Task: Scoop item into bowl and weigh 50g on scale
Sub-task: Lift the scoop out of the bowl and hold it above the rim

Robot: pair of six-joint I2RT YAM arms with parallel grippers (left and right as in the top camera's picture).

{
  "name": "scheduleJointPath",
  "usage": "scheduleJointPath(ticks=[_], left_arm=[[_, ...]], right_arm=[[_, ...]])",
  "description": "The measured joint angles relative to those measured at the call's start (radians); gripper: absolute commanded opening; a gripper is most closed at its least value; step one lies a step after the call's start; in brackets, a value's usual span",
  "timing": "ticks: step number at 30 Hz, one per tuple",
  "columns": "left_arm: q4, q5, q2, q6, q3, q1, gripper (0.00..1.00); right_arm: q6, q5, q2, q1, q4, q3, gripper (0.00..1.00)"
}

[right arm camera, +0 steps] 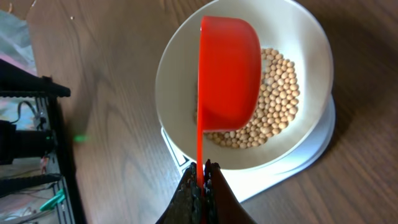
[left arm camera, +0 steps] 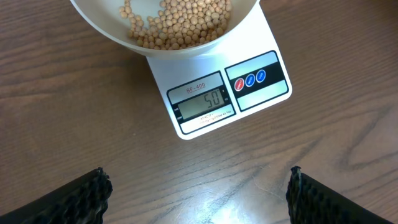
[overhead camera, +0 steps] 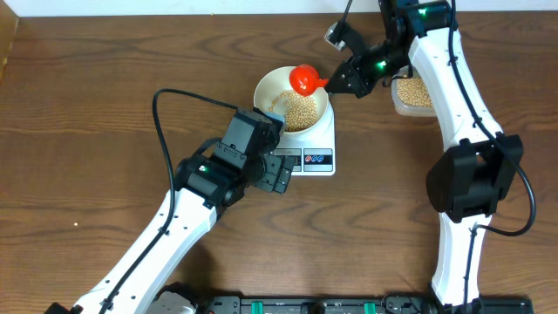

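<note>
Right hand [right arm camera: 200,178]: clamped on red scoop [right arm camera: 229,68] handle above bowl [right arm camera: 176,81] | left hand [left arm camera: 199,194]: spread wide, empty

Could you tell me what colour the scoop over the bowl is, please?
The scoop is a plain bright red-orange, seen most clearly in the right wrist view.

surface: brown wood table [overhead camera: 87,105] | resting on it: white scale [overhead camera: 318,153]; clear container [overhead camera: 411,112]

glossy red plastic scoop [right arm camera: 229,68], wood-grain table [left arm camera: 74,112]
</note>
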Motion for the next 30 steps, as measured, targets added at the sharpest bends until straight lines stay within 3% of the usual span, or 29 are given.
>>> scheduleJointPath(ticks=[14, 30], left_arm=[[0.0, 0.0, 0.0, 0.0, 0.0, 0.0, 0.92], [0.0, 0.0, 0.0, 0.0, 0.0, 0.0, 0.92]], right_arm=[[0.0, -0.034, 0.0, -0.013, -0.028, -0.007, 0.01], [0.098, -0.054, -0.003, -0.022, 0.1, -0.145, 0.01]])
